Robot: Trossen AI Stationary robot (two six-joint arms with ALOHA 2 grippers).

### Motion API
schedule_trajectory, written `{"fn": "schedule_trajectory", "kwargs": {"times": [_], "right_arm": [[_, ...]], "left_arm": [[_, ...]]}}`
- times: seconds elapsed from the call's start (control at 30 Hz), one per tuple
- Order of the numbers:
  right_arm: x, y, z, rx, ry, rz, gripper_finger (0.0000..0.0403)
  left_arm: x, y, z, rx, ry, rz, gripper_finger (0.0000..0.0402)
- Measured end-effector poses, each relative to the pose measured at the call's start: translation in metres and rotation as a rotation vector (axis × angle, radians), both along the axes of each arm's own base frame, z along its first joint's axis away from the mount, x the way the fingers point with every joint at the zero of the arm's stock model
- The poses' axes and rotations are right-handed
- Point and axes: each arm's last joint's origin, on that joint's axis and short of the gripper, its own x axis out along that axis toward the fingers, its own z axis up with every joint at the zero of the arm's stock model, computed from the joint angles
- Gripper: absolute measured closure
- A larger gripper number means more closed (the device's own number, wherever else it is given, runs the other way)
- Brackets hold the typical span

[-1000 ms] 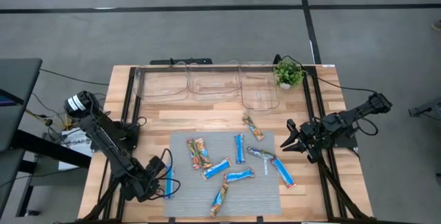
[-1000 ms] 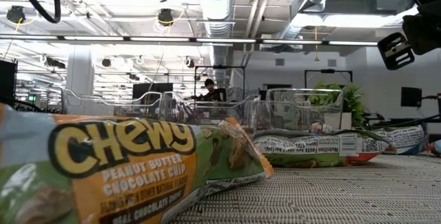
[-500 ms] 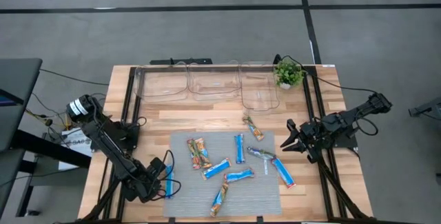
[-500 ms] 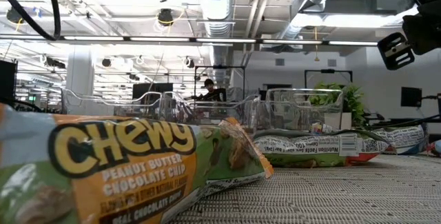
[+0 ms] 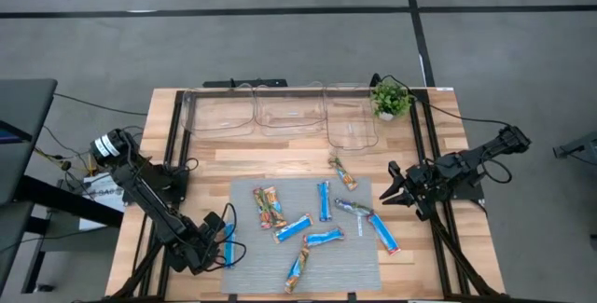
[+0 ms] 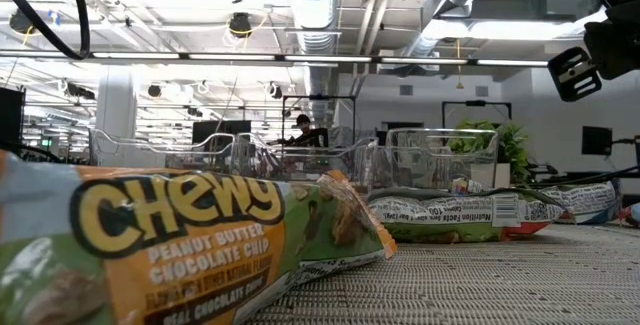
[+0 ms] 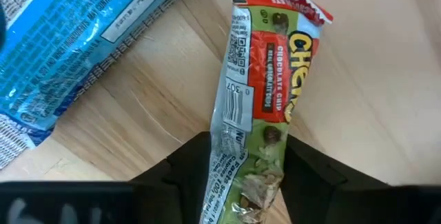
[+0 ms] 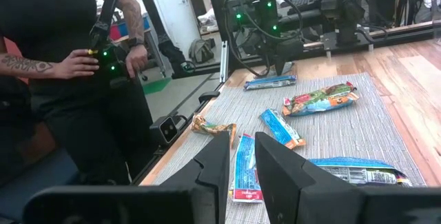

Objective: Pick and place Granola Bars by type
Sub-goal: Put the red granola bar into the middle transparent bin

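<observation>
While both arms sit at opposite sides of the table, the scene reads as follows.

Left gripper [image 5: 216, 244]: at the near-left corner, just off the left edge of the grey mat [image 5: 359, 266], its arm folded back toward the left table edge and the wrist angled down at the wood.
Left gripper state: in the left wrist view the two dark fingers [image 7: 182, 172] stand on either side of the near end of a red-and-green bar [image 7: 265, 114]; whether they actually pinch the wrapper cannot be told.
Red-and-green bar: lies flat on bare wood, just beside a blue bar [image 7: 83, 38] at the mat's edge.
Right gripper [image 5: 392, 189]: hovers just off the right edge of the mat, arm stretched in from the right table edge, fingers [image 8: 215, 165] parted with nothing between them.
Granola Bars [image 5: 308, 224]: scattered flat across the mat, blue, orange-brown and silvery-green mixed; one orange-brown bar [image 5: 341, 172] rests on wood just beyond the mat's far edge.
Clear bins [image 5: 270, 117]: a row along the far side.
Potted plant [image 5: 389, 98]: at the right end of the bins.
Person [image 8: 55, 79]: stands beyond the near side of the table, hands on a device.
</observation>
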Motion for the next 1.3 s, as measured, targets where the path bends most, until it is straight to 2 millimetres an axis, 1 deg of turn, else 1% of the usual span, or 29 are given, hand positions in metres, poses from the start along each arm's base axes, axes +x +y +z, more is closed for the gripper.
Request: {"fn": "schedule_trajectory", "kwargs": {"times": [0.13,0.27,0.37,0.57,0.67,1.03,1.17,1.3], "right_arm": [[0.000,0.000,0.000,0.000,0.000,0.000,0.0341],[0.000,0.000,0.000,0.000,0.000,0.000,0.0341],[0.000,0.000,0.000,0.000,0.000,0.000,0.0341],[0.000,0.000,0.000,0.001,-0.001,-0.001,0.0341],[0.000,0.000,0.000,0.001,-0.002,-0.001,0.0341],[0.000,0.000,0.000,0.001,-0.002,-0.001,0.0341],[0.000,0.000,0.000,0.001,-0.003,-0.001,0.0341],[0.000,0.000,0.000,0.002,-0.002,-0.001,0.0341]], "left_arm": [[0.000,0.000,0.000,-0.005,-0.003,0.015,0.0280],[0.002,-0.003,0.004,-0.023,-0.011,0.023,0.0287],[0.006,-0.008,0.011,-0.082,-0.038,0.038,0.0287],[0.008,-0.008,0.027,-0.182,-0.069,0.108,0.0287],[0.008,-0.006,0.033,-0.194,-0.087,0.117,0.0287],[0.004,-0.004,0.032,-0.173,-0.058,0.052,0.0287],[0.005,-0.004,0.030,-0.162,-0.057,0.036,0.0274],[0.004,-0.004,0.027,-0.159,-0.070,0.035,0.0242]]}}
